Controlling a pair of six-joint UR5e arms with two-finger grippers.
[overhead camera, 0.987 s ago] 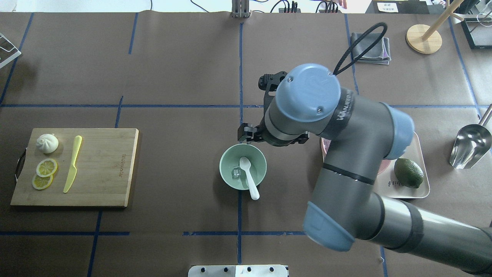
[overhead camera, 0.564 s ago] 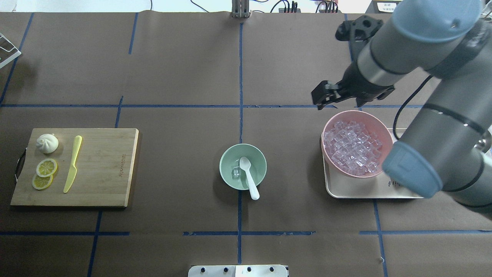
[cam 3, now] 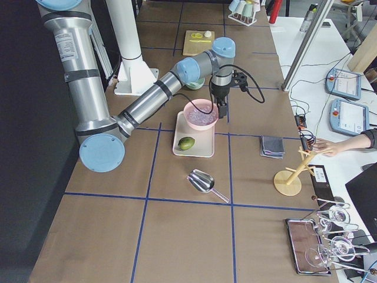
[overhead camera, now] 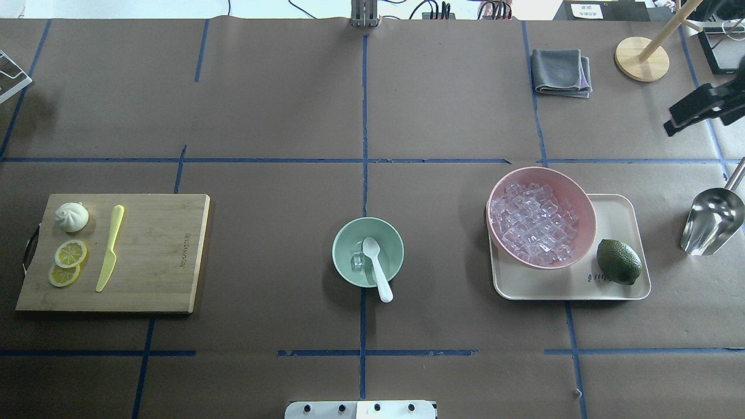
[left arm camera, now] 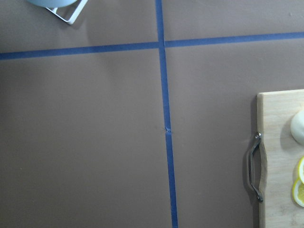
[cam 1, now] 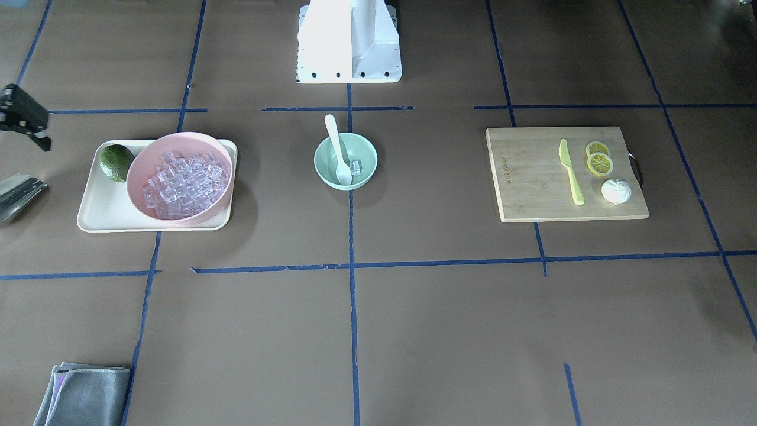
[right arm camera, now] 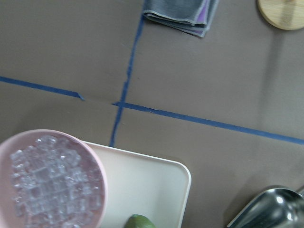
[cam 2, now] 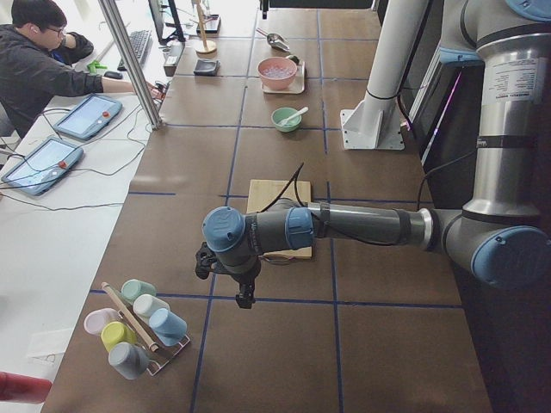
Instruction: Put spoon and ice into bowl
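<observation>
The mint-green bowl (overhead camera: 397,247) stands at the table's middle and also shows in the front view (cam 1: 324,161). The white spoon (overhead camera: 377,269) lies in it, scoop inside and handle over the near rim. One clear ice cube (overhead camera: 357,262) sits in the bowl beside the scoop. My right gripper (overhead camera: 669,120) hangs at the overhead view's right edge, far from the bowl, fingers apart and empty. My left gripper (cam 2: 244,292) shows only in the exterior left view, beyond the cutting board; I cannot tell if it is open or shut.
A pink bowl (overhead camera: 590,224) full of ice cubes and a green avocado (overhead camera: 618,262) sit on a cream tray (overhead camera: 620,212). A metal scoop (overhead camera: 711,224) lies right of it. A cutting board (overhead camera: 157,250) with a yellow-green knife (overhead camera: 110,247) is at left. A grey cloth (overhead camera: 560,71) is at the back.
My right arm has swung from above the mint bowl to the right, past the pink bowl, out to the view's right edge. Spoon and ice cube have stayed in the bowl.
</observation>
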